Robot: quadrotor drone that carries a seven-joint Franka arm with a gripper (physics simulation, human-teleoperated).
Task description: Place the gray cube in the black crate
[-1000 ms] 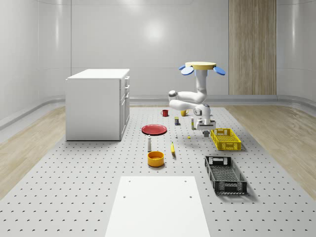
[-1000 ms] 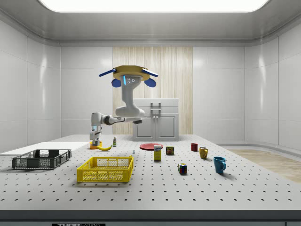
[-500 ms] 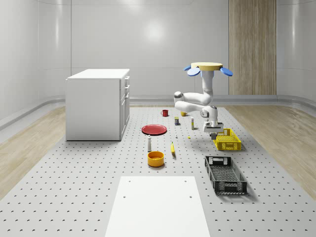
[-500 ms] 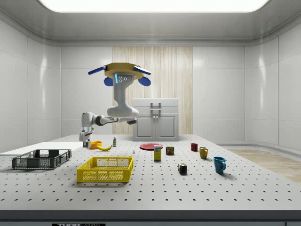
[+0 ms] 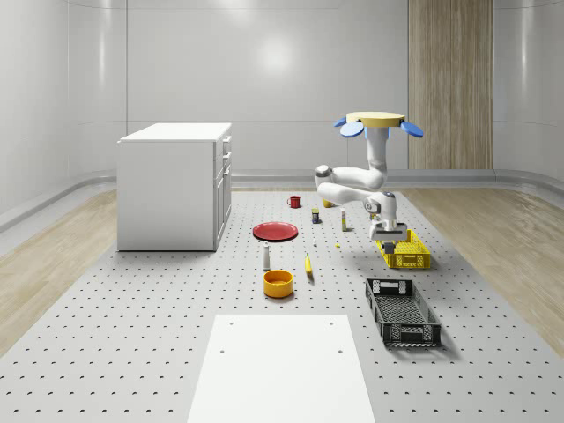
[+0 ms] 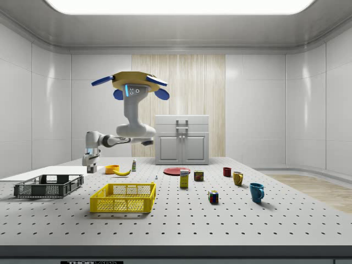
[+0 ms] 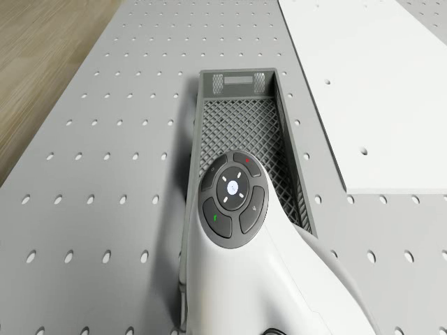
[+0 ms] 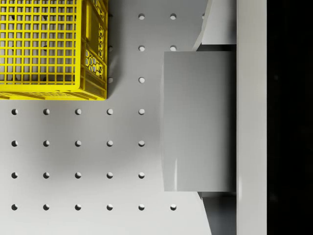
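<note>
My drone (image 5: 377, 119) hovers over the table behind the yellow crate (image 5: 403, 249). The arm reaches forward and down from it. My gripper (image 5: 386, 233) hangs above the table at the yellow crate's near end and is shut on the gray cube (image 8: 198, 120). In the wrist view the cube sits between the two fingers (image 8: 217, 24), with the yellow crate's corner (image 8: 93, 58) below and to one side. The black crate (image 5: 374, 304) lies nearer the camera and holds nothing; in the side view the black crate (image 6: 48, 186) is at the left, below and just left of the gripper (image 6: 89, 166).
A banana (image 5: 308, 263), an orange bowl (image 5: 278, 282), a red plate (image 5: 276, 231) and small cans stand to the whole-scene view's left of the crates. A white cabinet (image 5: 174, 185) stands at the far left. A white panel (image 5: 280, 366) lies at the front. Mugs (image 6: 256, 192) stand at the side view's right.
The drone and arm have moved toward the whole-scene view's right and front, leftward in the side view, carrying the cube from beside the yellow crate toward the black crate.
</note>
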